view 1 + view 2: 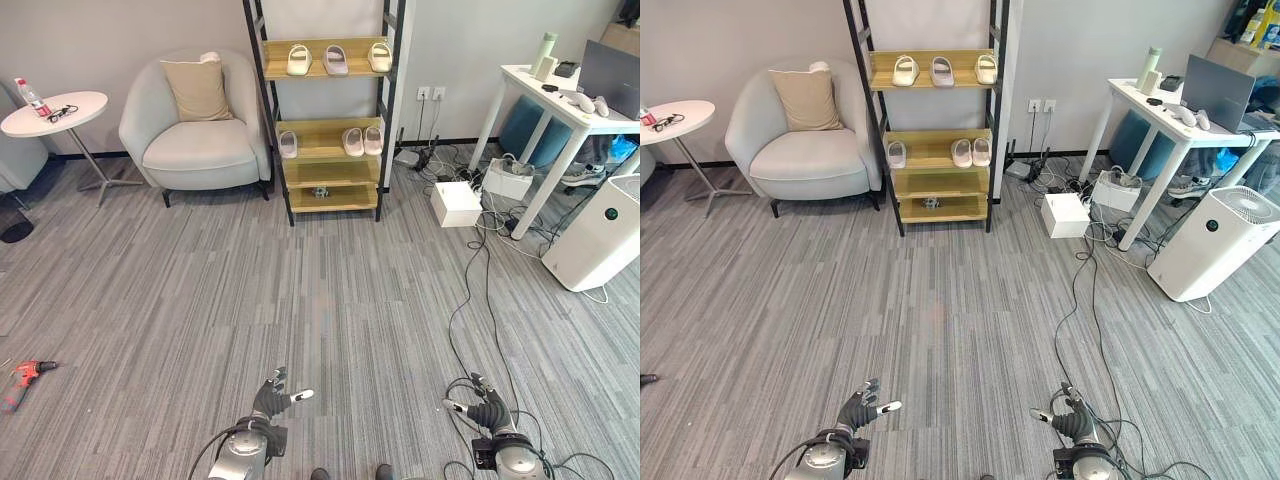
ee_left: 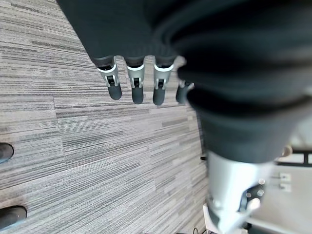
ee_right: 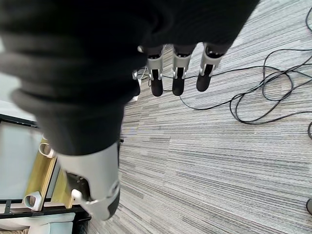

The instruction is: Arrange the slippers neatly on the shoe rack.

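Six pale rubber slippers (image 1: 336, 60) already sit in rows on the wooden, black-framed shoe rack (image 1: 325, 190), far ahead of the fingers, while the left hand (image 1: 272, 398) and right hand (image 1: 487, 408) hang open and empty, but the task still looks unfinished.

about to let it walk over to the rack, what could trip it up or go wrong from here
Black cables snake across the floor on the robot's right, running toward the white box beside the shoe rack; a step there could snag them.
The lone slipper on the middle shelf sits apart from the pair, near the shelf's side, so a clumsy reach might knock it off.
Both the left hand and right hand are open and empty, far from the rack.
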Tool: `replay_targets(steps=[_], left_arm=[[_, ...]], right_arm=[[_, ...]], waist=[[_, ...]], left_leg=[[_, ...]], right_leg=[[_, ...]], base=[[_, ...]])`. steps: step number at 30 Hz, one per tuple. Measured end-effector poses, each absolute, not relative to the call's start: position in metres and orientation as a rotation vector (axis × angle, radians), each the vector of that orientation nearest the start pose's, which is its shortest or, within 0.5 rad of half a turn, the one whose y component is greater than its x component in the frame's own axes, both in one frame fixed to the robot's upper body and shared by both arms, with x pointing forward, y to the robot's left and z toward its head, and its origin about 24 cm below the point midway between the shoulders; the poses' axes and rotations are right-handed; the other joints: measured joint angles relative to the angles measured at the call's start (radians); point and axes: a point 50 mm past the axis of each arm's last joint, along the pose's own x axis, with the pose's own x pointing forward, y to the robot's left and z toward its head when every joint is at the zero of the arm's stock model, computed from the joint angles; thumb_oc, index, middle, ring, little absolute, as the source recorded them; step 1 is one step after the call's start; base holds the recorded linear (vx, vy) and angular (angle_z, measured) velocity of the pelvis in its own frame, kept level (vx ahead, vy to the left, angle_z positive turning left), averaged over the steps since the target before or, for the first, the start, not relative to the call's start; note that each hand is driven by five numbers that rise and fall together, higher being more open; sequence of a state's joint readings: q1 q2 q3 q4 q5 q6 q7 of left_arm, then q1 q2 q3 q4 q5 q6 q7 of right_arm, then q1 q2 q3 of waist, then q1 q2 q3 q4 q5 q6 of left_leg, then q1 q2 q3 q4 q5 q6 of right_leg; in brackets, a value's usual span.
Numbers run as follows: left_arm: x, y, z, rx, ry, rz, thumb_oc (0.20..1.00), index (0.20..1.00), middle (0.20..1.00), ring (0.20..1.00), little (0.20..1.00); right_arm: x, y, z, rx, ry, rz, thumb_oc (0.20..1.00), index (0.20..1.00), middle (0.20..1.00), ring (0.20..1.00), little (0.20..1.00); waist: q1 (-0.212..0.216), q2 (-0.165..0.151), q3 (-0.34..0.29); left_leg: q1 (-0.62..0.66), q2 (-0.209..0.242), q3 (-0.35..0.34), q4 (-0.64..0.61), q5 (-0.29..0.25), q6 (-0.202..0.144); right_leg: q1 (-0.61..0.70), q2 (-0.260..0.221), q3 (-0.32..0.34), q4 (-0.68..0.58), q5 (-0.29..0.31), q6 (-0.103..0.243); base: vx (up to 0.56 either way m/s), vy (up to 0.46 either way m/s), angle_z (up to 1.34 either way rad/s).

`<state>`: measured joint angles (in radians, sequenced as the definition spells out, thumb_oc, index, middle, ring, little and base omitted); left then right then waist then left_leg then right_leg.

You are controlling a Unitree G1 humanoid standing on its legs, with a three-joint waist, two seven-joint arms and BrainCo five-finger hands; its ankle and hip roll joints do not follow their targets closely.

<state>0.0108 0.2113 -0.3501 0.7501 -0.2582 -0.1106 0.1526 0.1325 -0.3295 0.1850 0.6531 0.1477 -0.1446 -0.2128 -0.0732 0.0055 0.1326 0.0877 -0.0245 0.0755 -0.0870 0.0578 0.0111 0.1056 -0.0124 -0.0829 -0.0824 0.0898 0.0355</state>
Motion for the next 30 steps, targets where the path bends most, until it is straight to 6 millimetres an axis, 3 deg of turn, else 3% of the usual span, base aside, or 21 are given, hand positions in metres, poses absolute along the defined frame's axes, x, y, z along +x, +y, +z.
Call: replay_targets(steps=[4, 8, 14, 16, 19, 20, 22, 23, 24, 26, 27, 28, 29, 30], left_arm=[[0.181, 0.177, -0.110, 0.149, 0.681, 0.008, 1.000, 1.000, 1.000, 1.000, 1.000], [0.189, 0.181, -0.103, 0.132, 0.641, 0.033, 1.000, 1.000, 1.000, 1.000, 1.000], [0.196, 0.183, -0.098, 0.138, 0.618, 0.034, 1.000, 1.000, 1.000, 1.000, 1.000], [0.196, 0.184, -0.098, 0.140, 0.619, 0.038, 1.000, 1.000, 1.000, 1.000, 1.000], [0.197, 0.185, -0.098, 0.141, 0.619, 0.043, 1.000, 1.000, 1.000, 1.000, 1.000], [0.198, 0.185, -0.098, 0.140, 0.619, 0.043, 1.000, 1.000, 1.000, 1.000, 1.000], [0.202, 0.183, -0.096, 0.139, 0.606, 0.036, 1.000, 1.000, 1.000, 1.000, 1.000], [0.204, 0.182, -0.094, 0.142, 0.600, 0.031, 1.000, 1.000, 1.000, 1.000, 1.000], [0.207, 0.180, -0.093, 0.139, 0.592, 0.025, 1.000, 1.000, 1.000, 1.000, 1.000], [0.207, 0.173, -0.092, 0.127, 0.581, 0.005, 1.000, 1.000, 1.000, 1.000, 1.000], [0.206, 0.172, -0.093, 0.120, 0.584, 0.001, 1.000, 1.000, 1.000, 1.000, 1.000], [0.210, 0.169, -0.089, 0.117, 0.564, -0.010, 1.000, 1.000, 1.000, 1.000, 1.000], [0.213, 0.166, -0.086, 0.113, 0.544, -0.023, 1.000, 1.000, 1.000, 1.000, 1.000], [0.213, 0.162, -0.083, 0.102, 0.527, -0.035, 1.000, 1.000, 1.000, 1.000, 1.000]], right_arm=[[0.164, -0.238, -0.094, -0.297, 0.615, -0.182, 1.000, 1.000, 1.000, 1.000, 1.000], [0.166, -0.241, -0.091, -0.313, 0.611, -0.182, 1.000, 1.000, 1.000, 1.000, 1.000], [0.174, -0.242, -0.087, -0.308, 0.587, -0.191, 1.000, 1.000, 1.000, 1.000, 1.000], [0.175, -0.241, -0.087, -0.305, 0.585, -0.189, 1.000, 1.000, 1.000, 1.000, 1.000], [0.179, -0.242, -0.085, -0.299, 0.573, -0.199, 1.000, 1.000, 1.000, 1.000, 1.000], [0.179, -0.243, -0.084, -0.294, 0.572, -0.208, 1.000, 1.000, 1.000, 1.000, 1.000], [0.176, -0.245, -0.085, -0.293, 0.581, -0.218, 1.000, 1.000, 1.000, 1.000, 1.000], [0.173, -0.245, -0.087, -0.293, 0.590, -0.218, 1.000, 1.000, 1.000, 1.000, 1.000], [0.168, -0.247, -0.089, -0.294, 0.604, -0.226, 1.000, 1.000, 1.000, 1.000, 1.000], [0.156, -0.253, -0.093, -0.297, 0.636, -0.238, 1.000, 1.000, 1.000, 1.000, 1.000], [0.157, -0.258, -0.090, -0.300, 0.624, -0.251, 1.000, 1.000, 1.000, 1.000, 1.000], [0.157, -0.261, -0.089, -0.287, 0.623, -0.264, 1.000, 1.000, 1.000, 1.000, 1.000], [0.155, -0.264, -0.088, -0.292, 0.624, -0.264, 1.000, 1.000, 1.000, 1.000, 1.000], [0.155, -0.267, -0.086, -0.304, 0.620, -0.255, 1.000, 1.000, 1.000, 1.000, 1.000]], waist=[[0.000, 0.006, 0.027], [-0.003, 0.018, 0.071], [-0.020, 0.004, 0.138], [-0.020, -0.005, 0.145], [-0.026, -0.025, 0.154], [-0.027, -0.026, 0.152], [-0.045, -0.044, 0.153], [-0.056, -0.050, 0.151], [-0.070, -0.046, 0.152], [-0.084, -0.003, 0.127], [-0.079, -0.002, 0.107], [-0.084, -0.016, 0.105], [-0.086, -0.025, 0.101], [-0.066, -0.030, 0.097]], left_leg=[[-0.027, -0.001, 0.016, 0.000, -0.001, 0.004], [-0.053, -0.008, 0.018, 0.000, 0.006, 0.024], [-0.016, -0.033, 0.010, 0.001, -0.009, 0.064], [-0.015, -0.033, 0.008, 0.007, -0.019, 0.077], [-0.011, -0.024, 0.012, 0.010, -0.031, 0.083], [-0.011, -0.022, 0.007, 0.008, -0.037, 0.078], [0.007, -0.014, -0.018, 0.011, -0.064, 0.047], [0.022, -0.012, -0.045, 0.008, -0.075, 0.030], [0.043, 0.007, -0.069, 0.000, -0.089, 0.019], [0.119, 0.088, -0.092, 0.013, -0.126, -0.012], [0.113, 0.106, -0.074, 0.109, -0.115, -0.044], [0.032, 0.097, -0.057, 0.269, -0.125, -0.097], [-0.019, 0.089, -0.056, 0.373, -0.135, -0.129], [-0.068, 0.073, -0.065, 0.481, -0.142, -0.153]], right_leg=[[-0.044, -0.003, 0.016, 0.020, -0.003, 0.008], [-0.122, -0.011, 0.026, 0.121, -0.037, 0.010], [-0.320, -0.051, 0.072, 0.548, -0.191, 0.045], [-0.385, -0.051, 0.087, 0.542, -0.203, 0.052], [-0.438, -0.054, 0.058, 0.368, -0.172, 0.091], [-0.437, -0.054, 0.042, 0.306, -0.154, 0.110], [-0.417, -0.070, -0.034, 0.216, -0.113, 0.108], [-0.386, -0.078, -0.041, 0.180, -0.104, 0.122], [-0.364, -0.066, -0.056, 0.182, -0.055, 0.116], [-0.275, 0.026, -0.054, 0.164, -0.049, 0.098], [-0.230, 0.050, -0.058, 0.154, -0.075, 0.050], [-0.200, 0.040, -0.059, 0.123, -0.082, 0.035], [-0.194, 0.031, -0.056, 0.112, -0.067, 0.030], [-0.190, 0.024, -0.059, 0.116, -0.031, -0.007]], base=[[0.02, 0.140, -0.14], [0.07, 0.150, -0.03], [0.14, 0.054, 0.05], [0.21, -0.041, 0.00], [0.28, -0.081, -0.03], [0.32, -0.116, 0.13], [0.32, -0.130, 0.37], [0.31, -0.143, 0.59], [0.33, -0.149, 0.73], [0.37, -0.200, 0.52], [0.37, -0.243, 0.26], [0.34, -0.235, 0.15], [0.19, -0.127, -0.01], [0.19, -0.112, -0.19]])
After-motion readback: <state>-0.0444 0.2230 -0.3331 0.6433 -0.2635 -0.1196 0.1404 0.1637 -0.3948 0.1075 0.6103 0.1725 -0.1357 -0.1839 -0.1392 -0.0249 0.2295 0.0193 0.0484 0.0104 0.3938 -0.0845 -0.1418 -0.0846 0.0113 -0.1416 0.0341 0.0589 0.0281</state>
